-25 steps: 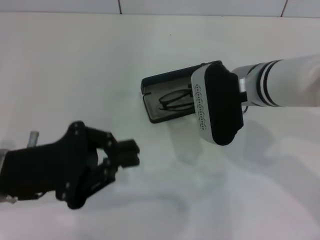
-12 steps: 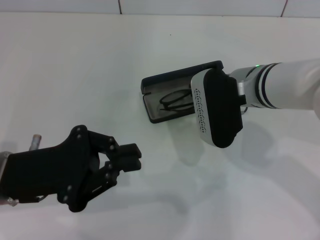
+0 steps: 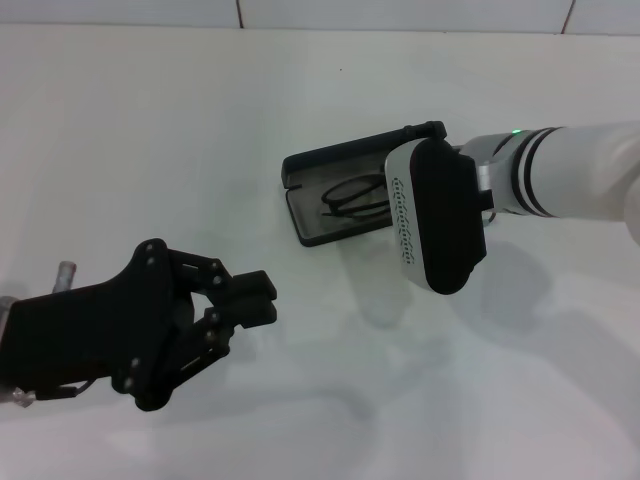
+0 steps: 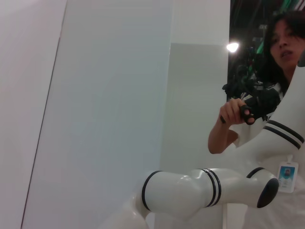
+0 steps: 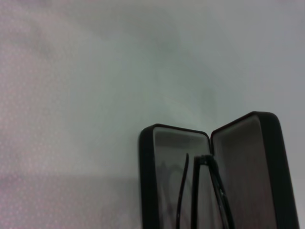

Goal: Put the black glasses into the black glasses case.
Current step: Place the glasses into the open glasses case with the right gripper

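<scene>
L gripper (image 3: 262, 298) pinched empty; wire-frame black glasses (image 3: 352, 199) in grey-lined black glasses case (image 3: 318, 172).

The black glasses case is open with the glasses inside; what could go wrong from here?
1. The black glasses lie in the open black glasses case, temple arms raised in the right wrist view; closing the lid might pinch them.
2. The right gripper hangs over the case's end; withdrawing could nudge the case or snag the frame.
3. The left gripper, shut and off to the side, cannot steady the case.

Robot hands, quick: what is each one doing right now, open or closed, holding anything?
Left gripper: shut, holding nothing, low over the table.
Right gripper: hidden behind its wrist, over the black glasses case; cannot be told.
</scene>
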